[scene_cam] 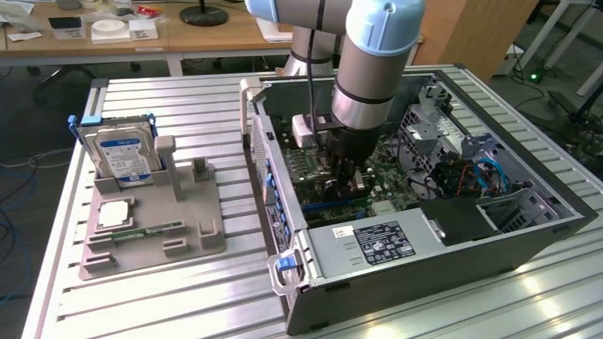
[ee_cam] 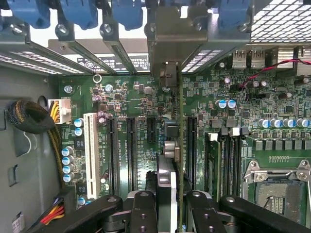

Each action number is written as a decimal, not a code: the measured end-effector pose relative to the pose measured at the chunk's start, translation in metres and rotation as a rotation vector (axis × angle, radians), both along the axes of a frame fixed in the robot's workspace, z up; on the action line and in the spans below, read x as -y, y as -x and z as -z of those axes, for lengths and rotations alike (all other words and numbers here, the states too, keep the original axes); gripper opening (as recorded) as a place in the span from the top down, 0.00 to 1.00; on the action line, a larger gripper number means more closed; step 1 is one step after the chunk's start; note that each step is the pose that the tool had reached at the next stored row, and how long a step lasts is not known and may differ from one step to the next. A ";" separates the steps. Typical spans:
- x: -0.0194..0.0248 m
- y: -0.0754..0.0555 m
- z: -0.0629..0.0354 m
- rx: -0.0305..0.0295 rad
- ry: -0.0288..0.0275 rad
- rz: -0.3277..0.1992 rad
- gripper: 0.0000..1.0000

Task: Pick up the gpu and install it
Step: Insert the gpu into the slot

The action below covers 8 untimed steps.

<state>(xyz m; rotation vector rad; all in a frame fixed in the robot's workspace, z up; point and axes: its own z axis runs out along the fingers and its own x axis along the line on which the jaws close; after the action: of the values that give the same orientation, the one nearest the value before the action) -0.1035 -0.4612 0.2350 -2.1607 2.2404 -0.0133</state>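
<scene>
My gripper reaches down inside the open computer case, just over the green motherboard. It is shut on the gpu, which the wrist view shows edge-on as a thin upright card running from between the black fingers to the case's rear wall. The card's silvery metal bracket stands at the rear slot openings. The card lies in line with the black expansion slots on the board. Whether its lower edge is seated in a slot is hidden.
On the slatted table, at the exterior view's left, a grey holder carries the silver hard drive, a green memory stick and a square chip. In the case are the power supply, sleeved cables, blue latches and CPU socket.
</scene>
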 end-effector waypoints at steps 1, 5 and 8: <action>-0.0001 0.000 0.0000 0.0000 0.0000 0.000 0.72; -0.0013 0.001 0.0000 -0.0001 0.0000 0.001 0.72; -0.0013 0.003 0.0001 -0.0001 0.0000 0.002 0.72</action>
<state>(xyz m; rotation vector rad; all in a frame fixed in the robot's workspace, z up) -0.1064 -0.4599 0.2349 -2.1586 2.2424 -0.0132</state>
